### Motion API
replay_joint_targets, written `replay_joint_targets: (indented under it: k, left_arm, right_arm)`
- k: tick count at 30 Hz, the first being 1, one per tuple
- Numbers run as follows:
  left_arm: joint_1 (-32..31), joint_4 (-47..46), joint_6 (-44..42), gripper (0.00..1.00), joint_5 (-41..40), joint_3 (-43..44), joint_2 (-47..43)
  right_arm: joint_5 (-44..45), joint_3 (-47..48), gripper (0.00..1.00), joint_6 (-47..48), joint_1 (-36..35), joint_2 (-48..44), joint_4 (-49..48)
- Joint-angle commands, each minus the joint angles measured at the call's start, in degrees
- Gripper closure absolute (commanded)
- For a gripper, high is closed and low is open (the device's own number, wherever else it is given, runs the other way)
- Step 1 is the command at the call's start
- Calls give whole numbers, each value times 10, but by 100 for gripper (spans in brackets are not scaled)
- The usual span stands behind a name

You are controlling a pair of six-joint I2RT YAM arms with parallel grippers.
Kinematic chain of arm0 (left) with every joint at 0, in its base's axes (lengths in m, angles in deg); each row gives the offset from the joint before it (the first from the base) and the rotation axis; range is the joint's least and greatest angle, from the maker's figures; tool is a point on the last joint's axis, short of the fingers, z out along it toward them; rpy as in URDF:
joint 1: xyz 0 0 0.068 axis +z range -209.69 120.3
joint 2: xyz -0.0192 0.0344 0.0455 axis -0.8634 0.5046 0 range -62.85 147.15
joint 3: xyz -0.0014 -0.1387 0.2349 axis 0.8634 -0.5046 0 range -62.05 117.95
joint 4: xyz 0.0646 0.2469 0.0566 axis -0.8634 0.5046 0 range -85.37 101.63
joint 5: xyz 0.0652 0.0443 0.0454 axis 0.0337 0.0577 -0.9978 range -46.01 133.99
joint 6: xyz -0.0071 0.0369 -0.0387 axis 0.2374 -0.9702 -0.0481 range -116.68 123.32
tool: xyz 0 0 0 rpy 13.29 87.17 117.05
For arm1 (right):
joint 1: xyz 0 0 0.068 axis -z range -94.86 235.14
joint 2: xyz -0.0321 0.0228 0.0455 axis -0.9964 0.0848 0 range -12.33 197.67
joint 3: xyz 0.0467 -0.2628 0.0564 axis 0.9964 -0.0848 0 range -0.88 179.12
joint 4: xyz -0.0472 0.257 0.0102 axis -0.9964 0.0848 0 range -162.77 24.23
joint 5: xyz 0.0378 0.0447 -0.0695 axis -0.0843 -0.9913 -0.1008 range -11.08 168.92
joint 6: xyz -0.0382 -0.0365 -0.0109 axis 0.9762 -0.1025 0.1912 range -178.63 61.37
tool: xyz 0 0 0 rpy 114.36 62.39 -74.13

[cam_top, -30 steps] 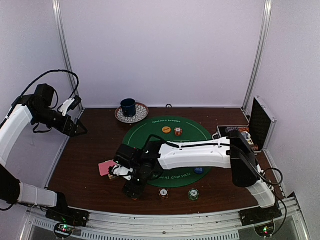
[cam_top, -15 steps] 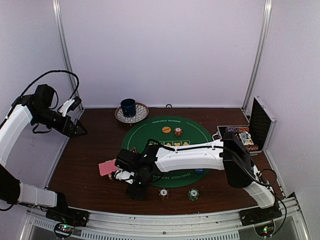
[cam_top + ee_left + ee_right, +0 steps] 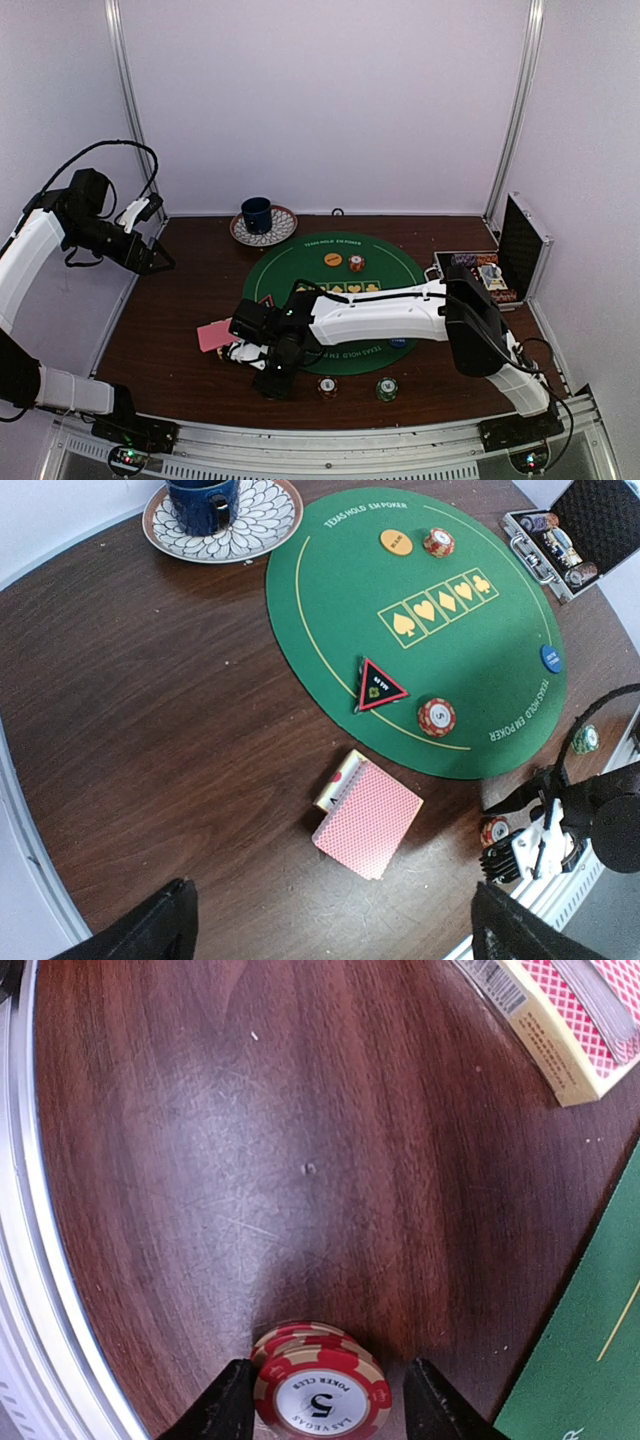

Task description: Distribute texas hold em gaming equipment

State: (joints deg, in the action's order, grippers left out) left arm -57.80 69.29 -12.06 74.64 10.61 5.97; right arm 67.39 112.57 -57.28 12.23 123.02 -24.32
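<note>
Seen from above, the pink cards [image 3: 213,335] lay on the brown bench [image 3: 170,300], just left of the round green mat [image 3: 300,262]. A yellow disc [image 3: 333,260] and a far chip [image 3: 356,263] sat side by side at the back of the mat. A blue disc [image 3: 398,342] sat at its near right edge. A red chip [image 3: 327,387] and a green chip [image 3: 387,389] sat on bare wood by the near edge. The right arm [image 3: 380,310] lay across the mat, its tip down on the wood near the cards. The left arm [image 3: 25,260] hung high at the left. Pale walls stood all round.

From the left wrist, the left jaws stood wide with nothing between them. Below, the cards showed a pink criss-cross back. A black triangle [image 3: 380,685] with a red edge lay at the mat's rim, with a mat chip [image 3: 437,717] marked "5" just beside it. White letters on the mat read "TEXAS HOLD EM POKER". A blue cup [image 3: 203,498] stood on a saucer [image 3: 262,520], and a case [image 3: 560,540] lay open.

From the right wrist, the top chip [image 3: 320,1395], red with cream stripes, sat on another chip on the wood. It read "5", "POKER" and "LAS VEGAS". The right jaws stood half wide, one on each side of it, with a thin gap on one side. A card box [image 3: 560,1050] with a bar code lay nearby.
</note>
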Motion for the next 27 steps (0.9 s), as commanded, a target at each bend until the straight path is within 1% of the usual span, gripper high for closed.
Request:
replay_joint_targets:
  k: [1,3,4,8,13,18,21,27]
  left_arm:
    - [3,-2,-8,3,6,17,-12]
    - [3,-2,-9,2,6,16,-13]
    - [3,-2,-9,2,6,16,-14]
    - [3,-2,-10,3,5,15,-14]
    - [3,-2,-9,2,5,15,-14]
    - [3,-2,-10,2,5,14,-14]
    - [3,-2,-11,2,5,15,-13]
    - [3,-2,-11,2,5,15,-13]
  right_arm:
    - [1,19,45,4,-4,13,14]
    - [1,21,37,4,-4,16,18]
    - [1,21,36,5,-4,16,18]
    - [-2,21,35,5,-5,17,19]
    - [-2,21,44,3,-6,18,18]
    - [-2,17,59,3,-7,12,15]
    - [-1,16,65,3,-7,9,14]
    - [10,19,69,7,-7,-3,15]
